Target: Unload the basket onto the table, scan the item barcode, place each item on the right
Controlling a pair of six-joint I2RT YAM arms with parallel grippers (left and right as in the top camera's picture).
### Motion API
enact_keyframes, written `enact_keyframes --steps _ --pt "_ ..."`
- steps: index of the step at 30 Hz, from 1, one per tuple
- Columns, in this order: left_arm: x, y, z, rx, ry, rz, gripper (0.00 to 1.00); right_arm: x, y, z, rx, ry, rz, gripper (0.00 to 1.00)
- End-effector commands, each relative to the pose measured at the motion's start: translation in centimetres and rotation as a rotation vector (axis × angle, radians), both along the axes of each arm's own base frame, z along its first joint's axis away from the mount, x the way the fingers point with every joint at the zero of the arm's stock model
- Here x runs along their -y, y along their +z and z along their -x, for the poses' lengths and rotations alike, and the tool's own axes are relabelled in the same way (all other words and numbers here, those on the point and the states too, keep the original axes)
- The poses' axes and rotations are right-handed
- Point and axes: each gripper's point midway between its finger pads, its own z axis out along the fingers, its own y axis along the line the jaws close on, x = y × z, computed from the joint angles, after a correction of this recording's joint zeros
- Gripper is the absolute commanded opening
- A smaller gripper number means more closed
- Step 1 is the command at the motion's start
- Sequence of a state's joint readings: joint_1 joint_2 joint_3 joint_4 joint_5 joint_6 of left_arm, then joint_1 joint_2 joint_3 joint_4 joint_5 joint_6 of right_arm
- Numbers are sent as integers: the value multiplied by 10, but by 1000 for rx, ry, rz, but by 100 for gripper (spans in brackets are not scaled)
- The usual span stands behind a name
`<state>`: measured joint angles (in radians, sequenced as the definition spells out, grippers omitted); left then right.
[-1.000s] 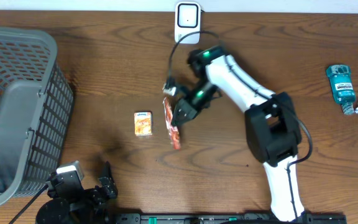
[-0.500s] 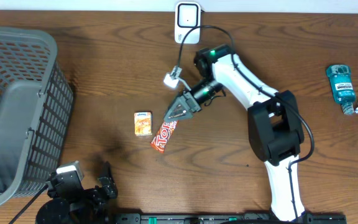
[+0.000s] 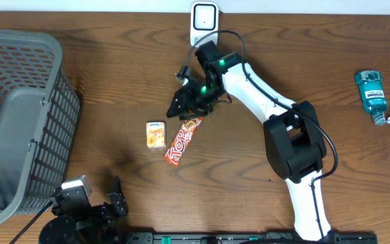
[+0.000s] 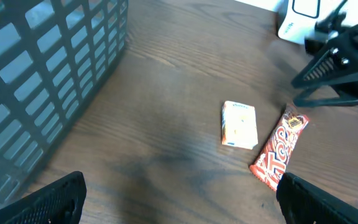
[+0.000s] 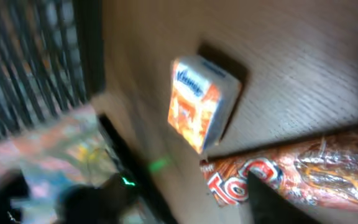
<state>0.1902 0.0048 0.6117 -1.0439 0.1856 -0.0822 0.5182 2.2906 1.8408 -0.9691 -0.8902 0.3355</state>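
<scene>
Overhead, the right gripper [image 3: 181, 106] hangs low over the table [image 3: 100, 68], its jaws spread partway with nothing between them. The left wrist view shows the two dark fingers [image 4: 316, 70] splayed in a wedge. The candy bar [image 3: 183, 141], the task's item, lies flat on the wood, label up. Its upper end sits just below the fingertips, and whether they touch it I cannot tell. The right wrist view is blurred but shows the bar close under that camera.

Beside the bar, on the side away from the right arm, lies a small orange packet [image 3: 156, 134], apart from it. A white scanner [image 3: 204, 17] stands just behind the gripper. The grey basket [image 3: 19, 115] is well off to the gripper's left. A blue bottle [image 3: 371, 91] lies far to its right. The left gripper [image 4: 180, 179] rests at the table's near edge, spread wide and empty.
</scene>
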Motion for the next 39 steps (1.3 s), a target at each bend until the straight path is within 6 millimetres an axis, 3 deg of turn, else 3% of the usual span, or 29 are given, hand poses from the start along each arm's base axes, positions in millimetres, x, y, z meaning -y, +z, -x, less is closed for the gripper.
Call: enact_keyframes --steps 1,3,4,6,8,16,22,34,35,38,39 --pt "1 0 0 1 0 10 98 11 -18 3 -432 -453 328 49" --pt "1 0 0 1 0 10 98 23 -34 -8 -414 -610 460 64" --pt "1 0 0 1 0 10 98 31 -42 -10 -402 -679 532 65" --pt "1 0 0 1 0 10 98 41 -51 -5 -393 -774 646 62" --pt "1 0 0 1 0 9 98 35 -53 -2 -361 -776 663 56" --pt "1 0 0 1 0 10 98 18 -60 14 -272 -822 741 56" --pt "1 0 0 1 0 10 98 21 -64 17 -233 -824 778 56" --pt "1 0 0 1 0 10 98 24 -111 26 -266 -816 867 54" --pt "1 0 0 1 0 10 98 25 -113 26 -264 -808 872 47" --pt "1 0 0 1 0 10 98 39 -123 35 -250 -764 947 2" --pt "1 0 0 1 0 9 98 49 -124 40 -241 -744 993 1"
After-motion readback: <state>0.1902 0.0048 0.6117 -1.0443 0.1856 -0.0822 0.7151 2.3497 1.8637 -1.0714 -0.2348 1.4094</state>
